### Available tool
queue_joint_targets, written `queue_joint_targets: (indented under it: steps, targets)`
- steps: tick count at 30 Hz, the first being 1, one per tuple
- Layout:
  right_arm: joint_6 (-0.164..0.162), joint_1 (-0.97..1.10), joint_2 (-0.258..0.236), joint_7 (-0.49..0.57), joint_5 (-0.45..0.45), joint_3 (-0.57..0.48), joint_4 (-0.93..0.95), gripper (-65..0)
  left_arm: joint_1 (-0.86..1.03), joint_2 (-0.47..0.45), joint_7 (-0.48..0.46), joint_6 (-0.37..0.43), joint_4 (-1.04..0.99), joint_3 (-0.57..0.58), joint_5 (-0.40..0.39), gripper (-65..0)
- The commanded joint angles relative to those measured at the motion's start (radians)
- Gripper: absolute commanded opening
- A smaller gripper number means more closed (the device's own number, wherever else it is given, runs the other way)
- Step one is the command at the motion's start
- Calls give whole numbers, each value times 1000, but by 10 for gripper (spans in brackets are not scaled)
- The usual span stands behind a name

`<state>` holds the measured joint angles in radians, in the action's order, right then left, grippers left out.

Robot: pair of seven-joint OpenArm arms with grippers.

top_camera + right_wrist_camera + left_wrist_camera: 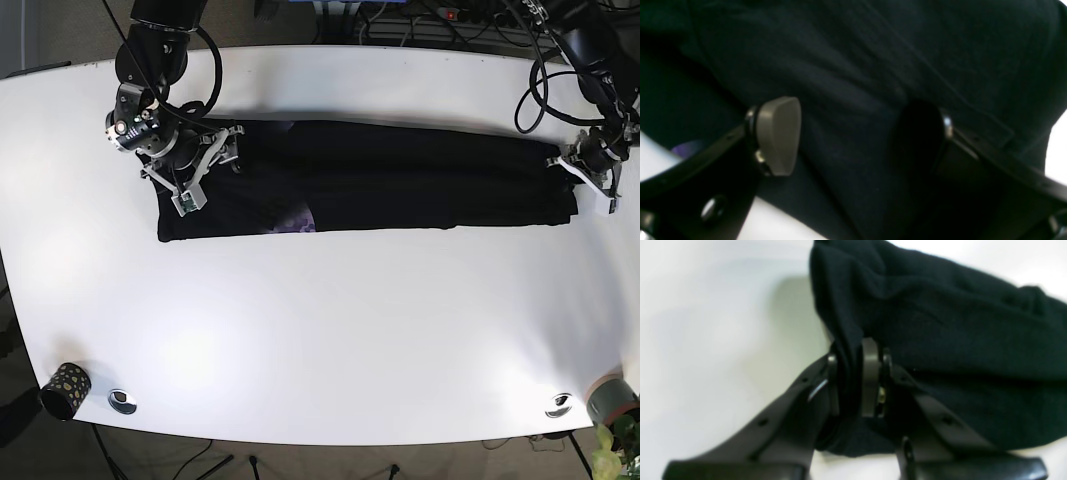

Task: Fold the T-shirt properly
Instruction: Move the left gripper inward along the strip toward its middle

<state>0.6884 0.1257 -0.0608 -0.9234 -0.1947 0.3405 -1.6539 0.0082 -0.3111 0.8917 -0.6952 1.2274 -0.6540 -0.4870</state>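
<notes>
On the table: shirt [400, 185] is lying as a long dark band on the white table [330, 320], its long axis running side to side, nearer the far edge.
Left gripper [858, 376]: is clenching a bunched fold at the shirt's end.
Right gripper [860, 136]: is hanging spread wide over the shirt's other end, cloth between the pads [778, 135].
Room: bare white top is stretching from the shirt to the near edge.

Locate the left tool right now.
In the base view the left tool sits at the far right, at the end of the black T-shirt on the white table; the left wrist view shows it clamped on a fabric fold.
</notes>
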Motion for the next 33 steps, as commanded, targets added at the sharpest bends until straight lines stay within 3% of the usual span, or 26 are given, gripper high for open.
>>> queue_joint_targets:
  steps: [1, 9, 17, 27, 33]
  targets:
    - [0, -4, -3, -6, -5, 2, -9, -162, 14, -16, 2, -3, 84, 33, -8, -596]
    - [0, -4, -1, -6, -5, 2, -9, -162, 72, 46, 4, -3, 364, 122, -5, -618]
    - [0, -4, -1, -6, -5, 1, -9, -162, 118, 56, 5, -3, 618, 371, -5, -626]
    - [0, -4, -1, -6, -5, -2, -7, -162, 109, 145, 5, -3, 647, 584, -5, -624]
    - [0, -4, -1, -6, -5, -1, -7, -162, 108, 198, 5, -3, 641, 620, -3, -622]
